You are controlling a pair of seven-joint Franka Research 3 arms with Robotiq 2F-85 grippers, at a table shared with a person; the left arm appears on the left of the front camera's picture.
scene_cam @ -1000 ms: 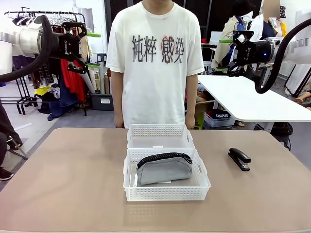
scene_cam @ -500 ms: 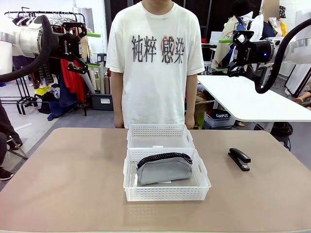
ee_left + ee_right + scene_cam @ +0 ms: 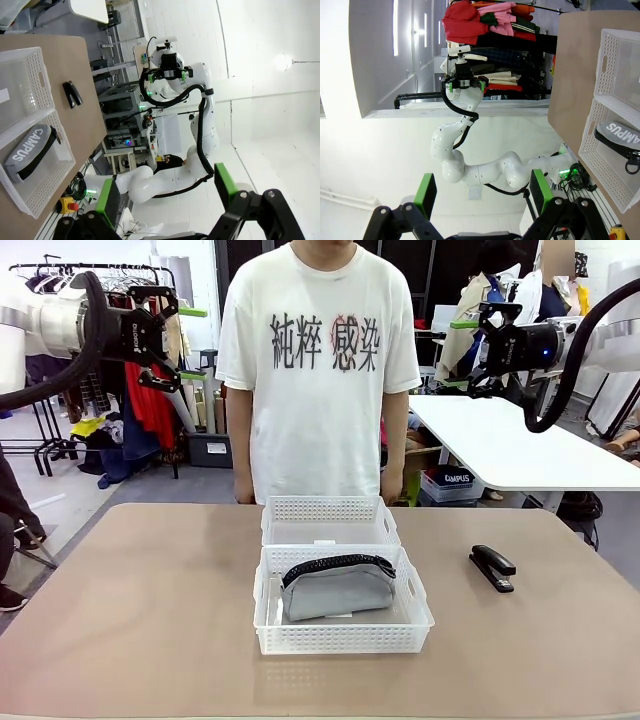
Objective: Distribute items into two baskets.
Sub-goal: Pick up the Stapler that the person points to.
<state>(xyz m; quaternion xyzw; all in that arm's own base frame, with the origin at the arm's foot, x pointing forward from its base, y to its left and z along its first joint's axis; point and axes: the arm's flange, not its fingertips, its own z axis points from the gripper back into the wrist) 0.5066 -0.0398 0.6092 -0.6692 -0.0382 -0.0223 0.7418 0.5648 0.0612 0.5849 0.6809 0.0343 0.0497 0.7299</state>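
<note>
Grey pencil pouch [image 3: 335,588] already lies in the larger near basket [image 3: 340,640]. The black stapler [image 3: 493,567] sits loose on the worktop [image 3: 150,590] to its right, so the smaller far basket [image 3: 330,508] is likely meant for it. Left claw [image 3: 193,343] and right claw [image 3: 458,354] are both released, empty, parked high. Nothing has moved since a second ago.
</note>
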